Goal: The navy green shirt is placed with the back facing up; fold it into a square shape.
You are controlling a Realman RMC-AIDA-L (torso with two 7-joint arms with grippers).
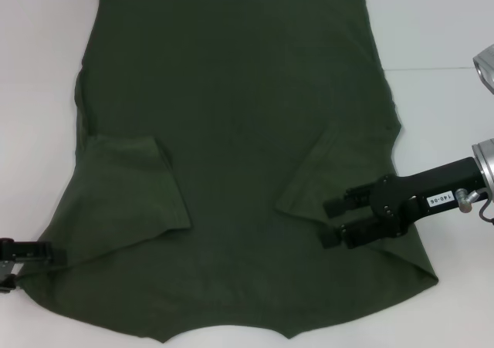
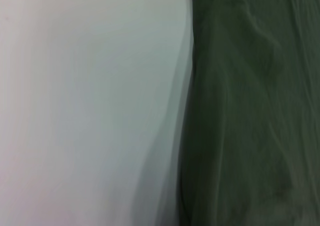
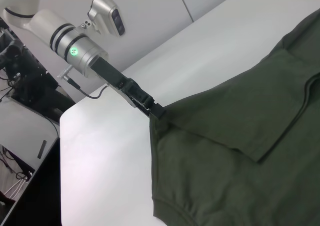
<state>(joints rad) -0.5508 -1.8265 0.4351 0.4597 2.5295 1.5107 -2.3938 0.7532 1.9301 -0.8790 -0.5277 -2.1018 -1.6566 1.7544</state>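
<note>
At the lower left edge of the head view, the left gripper (image 1: 31, 253) sat at the shirt's (image 1: 231, 132) near corner. The right wrist view showed it (image 3: 156, 110) from farther off, its tip right at the cloth's edge where the fabric peaked slightly; it stood open at the shirt there, probably to pin or lift that corner for a fold. The left wrist view showed only the shirt (image 2: 250, 110) edge against the table (image 2: 75, 110), no fingers.

The shirt lay spread across most of the head view on the white table (image 1: 440, 32), hem toward the top of the frame and neckline at the bottom centre. The left sleeve (image 1: 127, 190) was already folded inward onto the body at left of centre, and the right sleeve (image 1: 324, 170) likewise at right of centre. I judged this narrowed the garment toward a rectangle, the first stage of making a square.

At the lower right of the head view, the right gripper (image 1: 333, 222) reached in from the right edge, well above the cloth just below the folded right sleeve. Its two fingers stood parted, holding nothing. It looked placed either after laying that sleeve down or ready to take a new hold near the shoulder.

The lengthwise folds appeared not yet done.
</note>
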